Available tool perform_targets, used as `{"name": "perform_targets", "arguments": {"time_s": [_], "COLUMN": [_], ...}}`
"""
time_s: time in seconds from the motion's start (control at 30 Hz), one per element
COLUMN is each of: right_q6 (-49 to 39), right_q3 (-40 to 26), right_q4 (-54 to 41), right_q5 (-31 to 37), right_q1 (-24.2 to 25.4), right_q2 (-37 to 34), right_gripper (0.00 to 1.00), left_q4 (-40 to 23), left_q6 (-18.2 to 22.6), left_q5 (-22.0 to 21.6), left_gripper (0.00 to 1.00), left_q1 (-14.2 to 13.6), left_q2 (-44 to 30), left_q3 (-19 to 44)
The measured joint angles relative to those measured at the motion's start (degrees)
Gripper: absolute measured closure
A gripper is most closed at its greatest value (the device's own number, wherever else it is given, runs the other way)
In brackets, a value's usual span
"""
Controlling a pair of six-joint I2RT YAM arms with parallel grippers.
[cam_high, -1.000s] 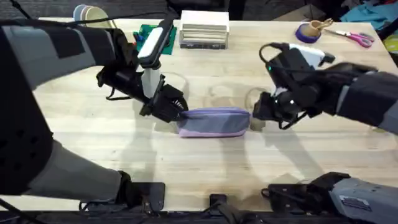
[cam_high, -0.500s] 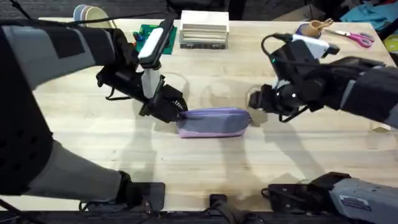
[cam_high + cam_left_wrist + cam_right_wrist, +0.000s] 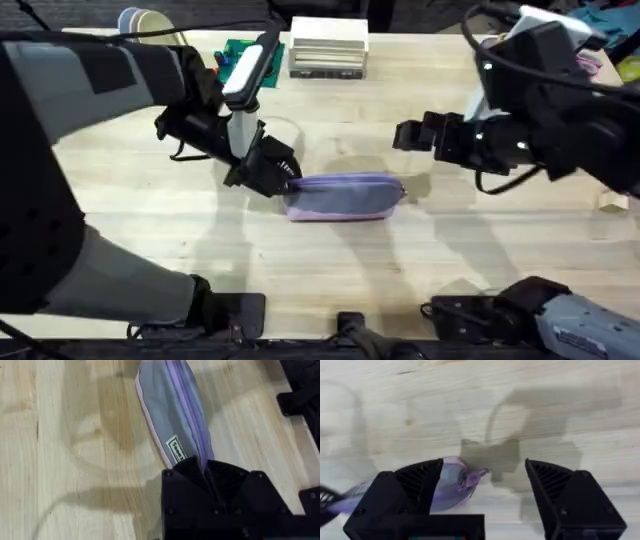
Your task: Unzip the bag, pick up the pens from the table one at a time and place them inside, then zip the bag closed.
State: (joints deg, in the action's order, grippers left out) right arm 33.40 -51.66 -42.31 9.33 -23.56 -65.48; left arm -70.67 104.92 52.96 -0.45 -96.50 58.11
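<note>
Lying across the middle of the table (image 3: 330,255), the bag (image 3: 345,196) is running its long axis left to right between the two arms. The left gripper (image 3: 272,172) is clamping the bag's left end; the left wrist view is showing its fingers closed on the fabric beside a small white label (image 3: 176,449), with the zipper line (image 3: 186,405) running straight away from them. The right gripper (image 3: 412,135) is hovering above and behind the bag's right end, apart from it, fingers spread wide with nothing between them. In the right wrist view the purple zipper pull (image 3: 479,475) is sticking out from the rounded end of the bag, sitting in the gap between the open fingers but nearer one of them, and below their level. The right arm is therefore the nearer one to the pull, and any tug on it would be running along the bag's length toward the anchored left end.

Whether the zipper is fully shut is hard to make out. The left fingertips are being hidden by the gripper body from overhead. No pens are discernible on the table; the right arm is covering part of the far right corner.
</note>
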Motion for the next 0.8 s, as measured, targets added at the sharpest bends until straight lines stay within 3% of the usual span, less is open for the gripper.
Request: {"name": "perform_targets", "arguments": {"time_s": [0.47,0.7,0.73,0.8], "right_q6": [-5.61,-6.09,-6.19,-6.26], "right_q3": [0.00,0.00,0.00,0.00], "right_q4": [-4.14,-5.57,-5.81,-6.37], "right_q5": [0.08,0.08,0.09,0.08], "right_q1": [-11.36,-13.56,-13.56,-13.56], "right_q2": [18.96,24.31,24.40,24.38], "right_gripper": [0.004,0.004,0.004,0.004], "left_q4": [0.26,0.44,0.47,0.59], "left_q6": [-0.01,0.01,0.03,0.03], "left_q5": [0.12,0.14,0.15,0.38], "left_gripper": [0.958,0.955,0.897,0.600], "left_q1": [0.00,0.00,0.00,0.11], "left_q2": [0.01,-0.01,0.00,-0.01], "left_q3": [0.00,0.00,0.00,0.00]}}
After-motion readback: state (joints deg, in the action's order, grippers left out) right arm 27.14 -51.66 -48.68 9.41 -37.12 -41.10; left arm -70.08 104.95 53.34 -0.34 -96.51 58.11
